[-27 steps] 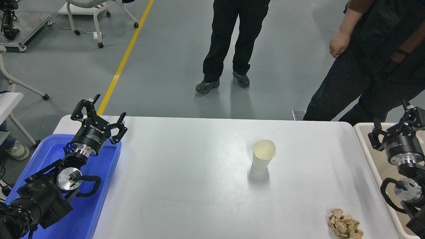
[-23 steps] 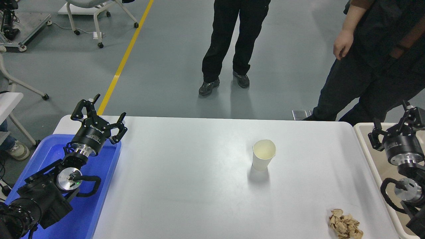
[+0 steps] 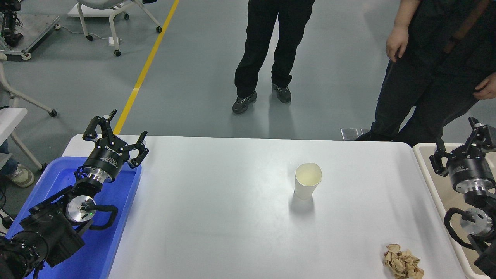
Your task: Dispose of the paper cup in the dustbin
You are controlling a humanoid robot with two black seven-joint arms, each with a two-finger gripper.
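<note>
The white paper cup (image 3: 307,180) stands upright on the white table (image 3: 217,217), right of the middle, its cream inside showing. The beige dustbin (image 3: 427,172) sits off the table's right edge, only its left rim and part of its inside in view. My right gripper (image 3: 457,145) is open and empty above the dustbin, well to the right of the cup. My left gripper (image 3: 116,131) is open and empty, parked over the blue tray at the lower left.
A crumpled tan paper wad (image 3: 403,262) lies near the table's front right corner. A bright blue plastic tray (image 3: 120,209) lies at the left edge. Two people stand beyond the far side, one at the middle (image 3: 271,46), one at the right (image 3: 438,58).
Both arms and the cup have not moved. The person at the right has straightened up and shifted; the person at the middle has shifted a foot.
</note>
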